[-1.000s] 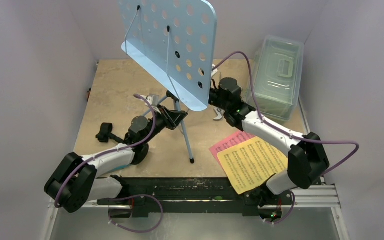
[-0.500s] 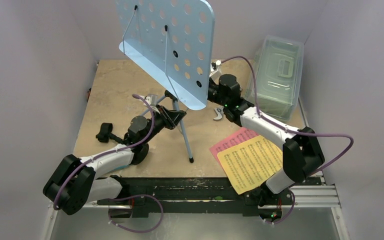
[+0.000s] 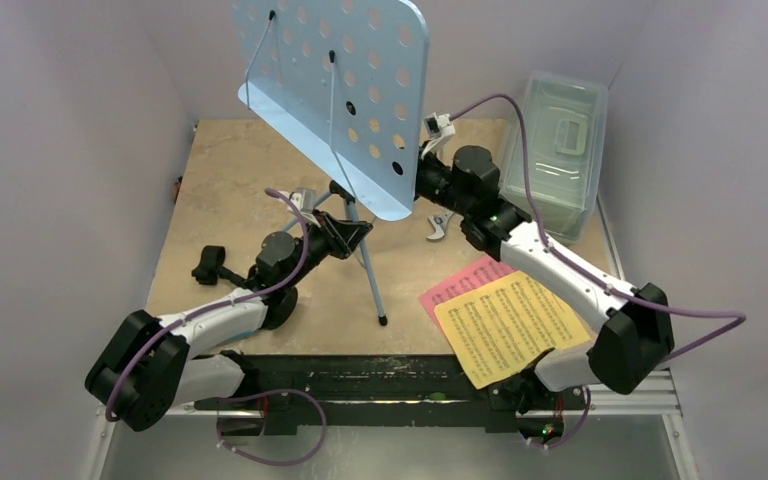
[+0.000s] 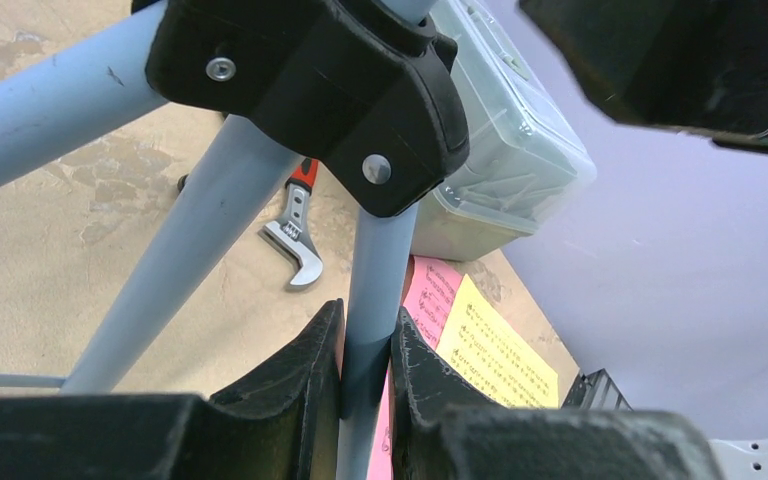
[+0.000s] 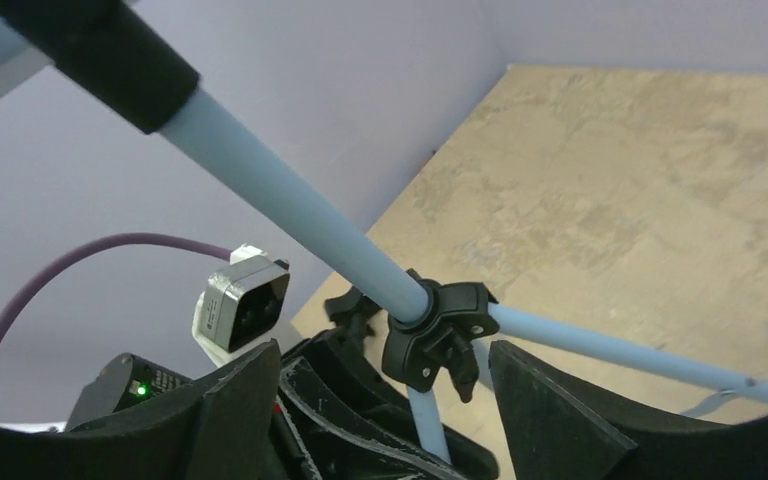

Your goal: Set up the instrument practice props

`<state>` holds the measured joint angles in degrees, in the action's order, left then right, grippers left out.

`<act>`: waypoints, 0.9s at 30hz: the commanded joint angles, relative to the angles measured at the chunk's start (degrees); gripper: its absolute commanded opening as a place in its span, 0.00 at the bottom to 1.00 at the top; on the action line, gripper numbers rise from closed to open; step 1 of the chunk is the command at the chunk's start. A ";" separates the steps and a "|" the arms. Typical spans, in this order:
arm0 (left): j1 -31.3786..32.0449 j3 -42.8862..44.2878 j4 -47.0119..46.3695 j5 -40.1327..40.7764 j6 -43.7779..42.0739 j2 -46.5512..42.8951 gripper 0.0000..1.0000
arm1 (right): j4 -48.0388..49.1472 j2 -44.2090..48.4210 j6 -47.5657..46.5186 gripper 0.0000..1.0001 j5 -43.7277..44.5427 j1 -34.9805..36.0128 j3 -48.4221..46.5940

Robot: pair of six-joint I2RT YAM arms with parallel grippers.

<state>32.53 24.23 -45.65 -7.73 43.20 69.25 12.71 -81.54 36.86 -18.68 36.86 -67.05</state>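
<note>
The light blue perforated music stand (image 3: pixel 335 90) stands on its tripod legs (image 3: pixel 370 275) mid-table, its desk tilted. My left gripper (image 3: pixel 345 235) is shut on one blue leg (image 4: pixel 372 290) just below the black hub (image 4: pixel 330 90); the fingers (image 4: pixel 300 370) press it from both sides. My right gripper (image 3: pixel 422 185) is open beside the desk's lower right edge, holding nothing. In the right wrist view its fingers (image 5: pixel 550 400) stand wide apart, with the stand's pole (image 5: pixel 290 210) and hub (image 5: pixel 435 325) beyond them. The yellow page (image 3: pixel 505 325) overlaps the pink page (image 3: pixel 460 285) at the front right.
A clear lidded box (image 3: pixel 555 150) sits at the back right. A red-handled wrench (image 3: pixel 438 228) lies under the right arm, also seen as the wrench (image 4: pixel 295 245) past the legs. A small black object (image 3: pixel 208 265) rests at the left.
My right gripper has opened and let go of the stand's desk, rising a little. The desk shifted slightly. The left grip on the leg is unchanged.
</note>
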 commanded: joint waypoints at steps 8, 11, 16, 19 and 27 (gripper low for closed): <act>-0.28 -1.31 15.39 1.72 1.42 1.11 0.00 | 6.65 8.55 -34.99 0.82 5.82 0.17 7.45; -0.29 -1.29 15.19 1.49 1.19 1.50 0.00 | 19.42 10.91 -48.32 0.87 4.04 0.22 16.27; -0.33 -0.62 15.50 1.66 0.96 2.05 0.00 | 31.68 9.42 -66.95 0.88 -2.56 0.18 22.89; -0.28 -0.97 15.00 1.85 0.99 2.13 0.00 | 44.61 6.94 -76.59 0.82 -7.67 0.22 27.83; -0.28 -0.49 16.02 1.91 0.95 2.19 0.00 | 43.56 1.31 -95.12 0.74 -12.98 1.63 23.73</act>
<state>32.60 24.99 -43.66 -7.73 42.30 68.90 53.54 -79.53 -44.07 -27.90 37.45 -39.40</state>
